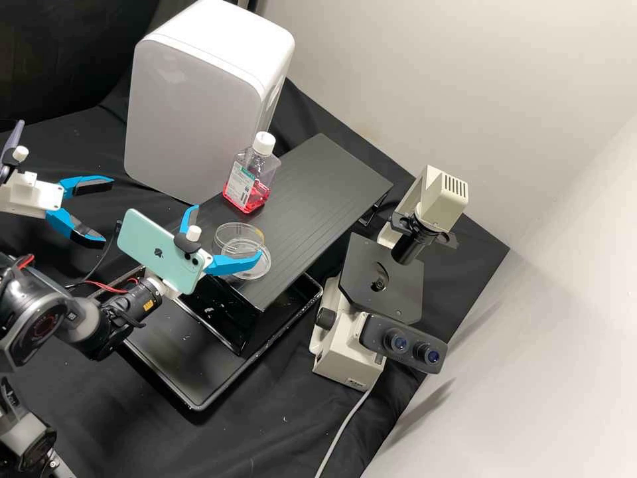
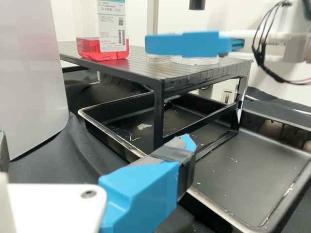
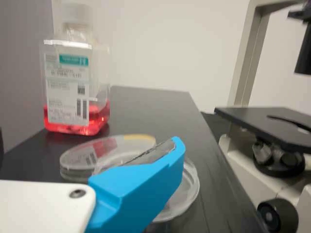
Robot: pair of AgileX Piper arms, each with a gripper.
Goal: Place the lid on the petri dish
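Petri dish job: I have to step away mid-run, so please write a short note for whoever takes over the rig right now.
Hands: left hand is open and empty, out to the side of the black shelf. The right hand is open at the shelf's near end, with one finger lying across the near clear piece.
Things: the far clear piece and the near clear piece overlap on the shelf, near the flask of red liquid. I cannot tell which is the lid and which the dish.
Done: nothing is gripped and the lid is not yet on.
Left: grip the lid, lift it and seat it on the dish.
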